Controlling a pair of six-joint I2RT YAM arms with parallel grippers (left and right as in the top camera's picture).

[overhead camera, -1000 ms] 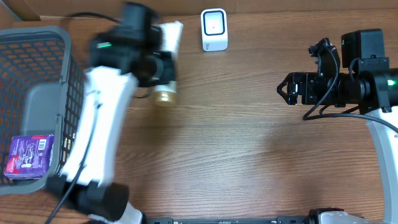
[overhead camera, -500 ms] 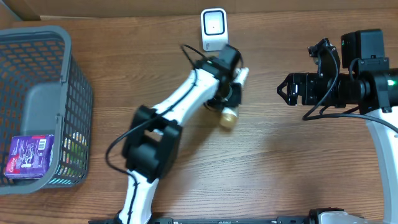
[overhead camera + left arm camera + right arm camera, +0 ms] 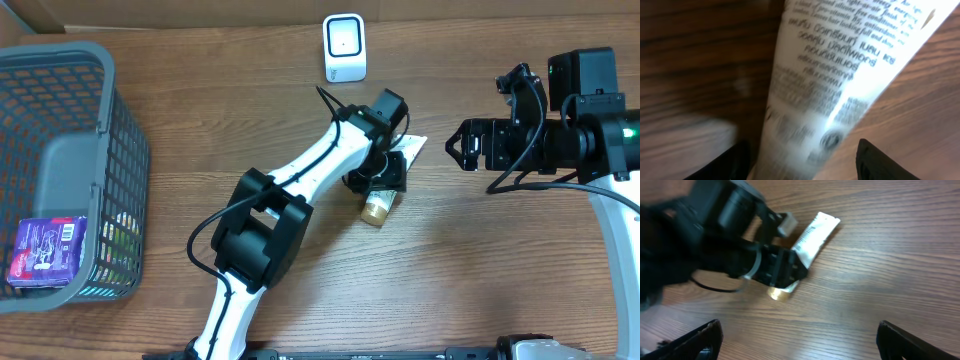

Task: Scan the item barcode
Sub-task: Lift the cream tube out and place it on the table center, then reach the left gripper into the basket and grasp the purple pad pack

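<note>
The item is a white tube (image 3: 411, 148) with printed text and a gold cap (image 3: 377, 209). It lies slanted on the wooden table, right of centre. My left gripper (image 3: 386, 176) sits over the tube's lower half. In the left wrist view the tube (image 3: 840, 80) runs between the two dark fingertips (image 3: 881, 161), with bare wood showing beside it, so my left gripper (image 3: 802, 167) is open. The white scanner (image 3: 344, 47) stands at the back edge. To the right, my right gripper (image 3: 455, 143) is wide open with nothing in it, and it looks at the tube (image 3: 816, 231) from a distance.
A grey mesh basket (image 3: 62, 58) stands at the left edge with a purple box (image 3: 47, 250) inside. The left arm's white links (image 3: 300, 170) stretch diagonally across the table's middle. A cardboard edge runs along the back.
The left arm swung from the scanner's left to right of centre, carrying the tube. Its jaws were shut on the tube and have since opened around it. The right arm stayed still.
</note>
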